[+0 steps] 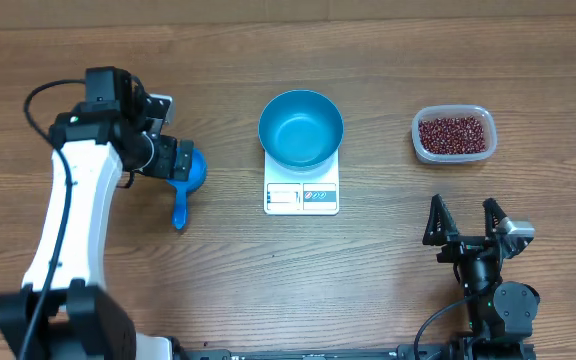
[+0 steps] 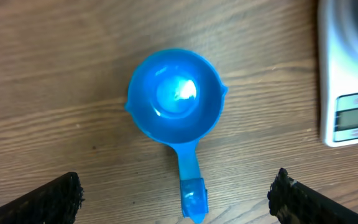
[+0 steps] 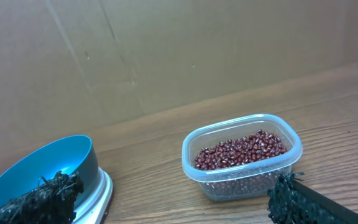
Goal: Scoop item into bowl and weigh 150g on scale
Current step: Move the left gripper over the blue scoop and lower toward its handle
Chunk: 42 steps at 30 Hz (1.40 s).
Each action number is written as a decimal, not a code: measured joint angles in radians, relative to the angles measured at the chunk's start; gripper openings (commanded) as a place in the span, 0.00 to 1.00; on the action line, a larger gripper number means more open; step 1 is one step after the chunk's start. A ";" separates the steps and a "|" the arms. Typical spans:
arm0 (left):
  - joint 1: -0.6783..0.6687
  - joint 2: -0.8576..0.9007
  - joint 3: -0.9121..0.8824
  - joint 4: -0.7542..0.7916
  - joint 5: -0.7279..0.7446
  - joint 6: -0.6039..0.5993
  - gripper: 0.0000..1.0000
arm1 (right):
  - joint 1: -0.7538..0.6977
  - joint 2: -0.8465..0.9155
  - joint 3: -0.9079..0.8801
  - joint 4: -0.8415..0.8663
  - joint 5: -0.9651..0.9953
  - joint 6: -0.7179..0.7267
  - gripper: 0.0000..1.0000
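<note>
1. left arm (image 1: 83, 190), white and tall, rises closest to the overhead lens. its left gripper (image 1: 178, 160) hangs with jaws spread over a small blue scoop (image 1: 192, 172), whose handle points to 6 o'clock. the blue bowl (image 1: 301, 130) sits on the white scale (image 1: 301, 198), at 3 o'clock from that gripper and well apart, with the display strip on the scale's 6 o'clock edge. the beans (image 1: 454, 134) lie heaped in a clear tub (image 1: 418, 142) at 3 o'clock from the bowl. the right gripper (image 1: 462, 210) is raised at 5 o'clock over the wooden table (image 1: 368, 290), jaws wide, gripping nothing. the beans are at its 12 o'clock and the bowl at its 10 o'clock, both well apart from it.
2. left wrist view: two black fingers (image 2: 55, 199) fill the bottom corners, far apart, touching nothing. the scoop lies between and beyond them, cup toward 12 o'clock, handle end midway between the tips. a corner of the scale shows at 3 o'clock.
3. right wrist view: its fingers (image 3: 42, 199) stand spread in the bottom corners. the tub of beans sits ahead at 4 o'clock, untouched. the bowl on the scale shows at 8 o'clock, just behind the left-hand finger.
</note>
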 measured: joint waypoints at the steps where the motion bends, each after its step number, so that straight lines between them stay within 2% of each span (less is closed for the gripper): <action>1: 0.000 0.015 0.000 0.000 -0.006 0.000 1.00 | 0.000 0.000 0.000 0.000 0.000 0.000 1.00; 12: 0.000 0.095 0.001 0.018 -0.031 0.000 1.00 | 0.000 0.000 0.000 0.000 0.000 0.000 1.00; 28: 0.027 0.098 0.001 0.064 -0.038 -0.028 1.00 | 0.000 0.000 0.000 0.000 0.000 0.000 1.00; 42: 0.050 0.099 0.002 0.042 -0.042 -0.039 0.99 | 0.000 0.000 0.000 0.000 0.000 0.000 1.00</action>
